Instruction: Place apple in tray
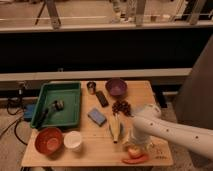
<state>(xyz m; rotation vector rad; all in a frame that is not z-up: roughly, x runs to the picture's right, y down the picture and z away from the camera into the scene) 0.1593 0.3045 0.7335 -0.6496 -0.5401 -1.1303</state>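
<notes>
Apple (134,152), evenly round, sits well apart from the tray (70,108), beside the pincer (133,142), whose opening cannot be told.

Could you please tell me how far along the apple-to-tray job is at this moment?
Nothing looks finished: the apple sits at the front right of the table, beside the carrot, while the tray lies at the far left. In hand: the end effector is right at the apple, grasp unconfirmed. Left: lifting, carrying across, releasing in the tray.

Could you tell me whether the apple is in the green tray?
No, the apple sits beside the carrot, right by the gripper, far from the tray.
</notes>
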